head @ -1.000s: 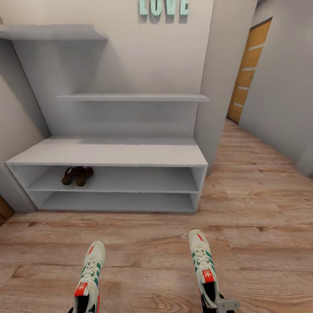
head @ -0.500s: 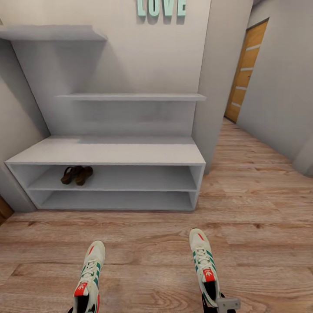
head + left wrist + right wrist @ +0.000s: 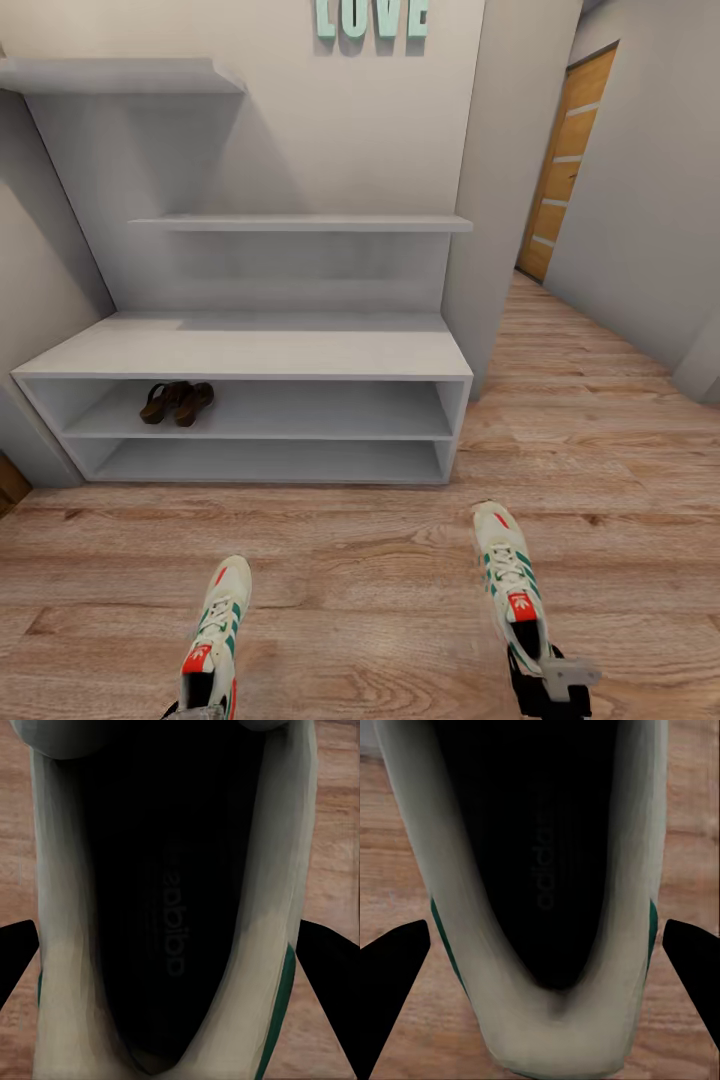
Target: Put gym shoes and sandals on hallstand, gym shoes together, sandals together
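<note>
While sandals (image 3: 177, 402) sit on rack (image 3: 250, 352), both grippers apparently pinch gym shoes (image 3: 512, 590).

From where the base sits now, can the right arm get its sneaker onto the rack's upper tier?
Probably yes. The right gripper holds its gym shoe over open floor, short of the hallstand; nothing blocks the way.
</note>
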You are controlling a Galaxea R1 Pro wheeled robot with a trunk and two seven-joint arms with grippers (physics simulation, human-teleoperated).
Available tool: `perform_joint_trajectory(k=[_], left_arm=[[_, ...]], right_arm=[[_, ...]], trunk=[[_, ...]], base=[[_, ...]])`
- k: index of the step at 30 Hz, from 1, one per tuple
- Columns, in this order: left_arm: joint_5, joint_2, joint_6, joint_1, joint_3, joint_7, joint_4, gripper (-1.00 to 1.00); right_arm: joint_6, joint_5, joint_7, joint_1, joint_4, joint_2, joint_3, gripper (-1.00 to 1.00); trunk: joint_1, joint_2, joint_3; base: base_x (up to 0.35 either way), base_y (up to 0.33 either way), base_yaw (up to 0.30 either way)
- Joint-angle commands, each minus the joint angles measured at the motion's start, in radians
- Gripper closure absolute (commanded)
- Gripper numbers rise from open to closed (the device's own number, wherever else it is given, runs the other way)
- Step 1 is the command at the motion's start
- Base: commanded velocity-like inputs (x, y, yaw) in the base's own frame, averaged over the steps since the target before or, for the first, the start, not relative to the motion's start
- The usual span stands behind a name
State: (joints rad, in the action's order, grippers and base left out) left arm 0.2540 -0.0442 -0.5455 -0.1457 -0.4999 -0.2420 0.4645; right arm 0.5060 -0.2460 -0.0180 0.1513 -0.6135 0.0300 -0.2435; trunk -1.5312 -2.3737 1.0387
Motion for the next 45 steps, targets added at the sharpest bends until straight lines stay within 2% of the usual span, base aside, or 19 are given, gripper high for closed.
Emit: perform_joint_trajectory(k=[1,3,6,7,9,12,13,14,15,16,18,20,22,26,29,30,33,36,45], left_arm=[[0.012,-0.002,0.044,-0.021,-0.008,-0.006,0.008,1.0],[0.018,-0.004,0.137,-0.077,-0.007,-0.007,0.018,1.0],[0.021,-0.003,0.226,-0.142,-0.001,-0.008,0.022,1.0],[0.022,-0.003,0.275,-0.179,0.009,-0.008,0.023,1.0],[0.023,-0.002,0.328,-0.219,0.027,-0.008,0.024,1.0],[0.023,-0.002,0.479,-0.315,0.092,-0.008,0.026,1.0],[0.022,-0.002,0.536,-0.351,0.119,-0.008,0.027,1.0],[0.022,-0.003,0.562,-0.368,0.131,-0.008,0.027,1.0],[0.021,-0.004,0.609,-0.403,0.152,-0.008,0.027,1.0],[0.021,-0.005,0.629,-0.42,0.16,-0.008,0.027,1.0],[0.02,-0.005,0.695,-0.483,0.179,-0.005,0.028,1.0],[0.018,-0.004,0.733,-0.525,0.185,-0.002,0.026,1.0],[0.017,-0.004,0.767,-0.563,0.188,0.001,0.025,1.0],[0.017,0.001,0.824,-0.621,0.192,0.003,0.028,1.0],[0.02,0.007,0.836,-0.635,0.193,0.003,0.032,1.0],[0.023,0.003,0.841,-0.636,0.194,0.005,0.081,1.0],[0.024,-0.003,0.844,-0.637,0.194,0.026,0.121,1.0],[0.024,-0.01,0.845,-0.639,0.195,0.061,0.129,1.0],[0.025,-0.017,0.845,-0.662,0.196,0.081,0.143,1.0]], right_arm=[[-0.002,-0.001,-0.001,0.001,-0.006,0.021,-0.026,1.0],[-0.026,0.039,0.002,0.001,-0.016,0.056,-0.086,1.0],[-0.078,0.065,0.003,0.001,-0.029,0.083,-0.129,1.0],[-0.107,0.072,0.003,0.001,-0.036,0.094,-0.142,1.0],[-0.132,0.077,0.004,0.001,-0.042,0.103,-0.15,1.0],[-0.17,0.083,0.001,0.001,-0.05,0.124,-0.176,1.0],[-0.178,0.084,0.001,0.001,-0.052,0.129,-0.202,1.0],[-0.181,0.084,0.0,0.001,-0.052,0.132,-0.219,1.0],[-0.185,0.084,0.0,0.001,-0.053,0.137,-0.261,1.0],[-0.187,0.084,0.0,0.001,-0.053,0.138,-0.285,1.0],[-0.191,0.085,0.002,0.001,-0.055,0.143,-0.366,1.0],[-0.193,0.084,0.002,0.001,-0.056,0.148,-0.405,1.0],[-0.194,0.084,0.001,0.001,-0.055,0.16,-0.426,1.0],[-0.192,0.086,0.003,0.001,-0.049,0.185,-0.442,1.0],[-0.19,0.086,0.005,0.001,-0.048,0.183,-0.439,1.0],[-0.191,0.087,0.006,0.001,-0.05,0.181,-0.437,1.0],[-0.191,0.088,0.004,0.001,-0.052,0.18,-0.435,1.0],[-0.191,0.088,0.004,0.001,-0.052,0.18,-0.435,1.0],[-0.192,0.088,0.004,0.001,-0.051,0.18,-0.435,1.0]], trunk=[[0.0,0.0,0.001],[0.0,0.0,0.001],[0.0,0.0,0.001],[0.0,0.0,0.001],[0.0,0.0,0.001],[0.0,0.0,0.001],[0.0,0.0,0.001],[0.0,0.0,0.001],[0.0,0.0,0.001],[0.0,0.0,0.001],[0.0,0.0,0.001],[0.0,0.0,0.001],[0.0,0.0,0.001],[0.0,0.0,0.001],[0.0,0.0,0.001],[0.0,0.0,0.001],[0.0,0.0,0.001],[-0.011,-0.021,0.014],[-0.046,-0.084,0.056]], base=[[0.0,0.0,0.0],[0.0,0.0,0.0],[0.0,0.0,0.0],[0.0,0.0,0.0],[0.0,0.0,0.0],[0.0,0.0,0.0],[0.0,0.0,0.0],[0.0,0.0,0.0],[0.0,0.0,0.0],[0.0,0.0,0.0],[0.0,0.0,0.0],[0.0,0.0,0.0],[0.0,0.0,0.0],[0.0,0.0,0.0],[0.0,0.0,0.0],[0.0,0.0,0.0],[0.0,0.0,0.0],[0.0,0.0,0.0],[0.0,0.0,0.0]])
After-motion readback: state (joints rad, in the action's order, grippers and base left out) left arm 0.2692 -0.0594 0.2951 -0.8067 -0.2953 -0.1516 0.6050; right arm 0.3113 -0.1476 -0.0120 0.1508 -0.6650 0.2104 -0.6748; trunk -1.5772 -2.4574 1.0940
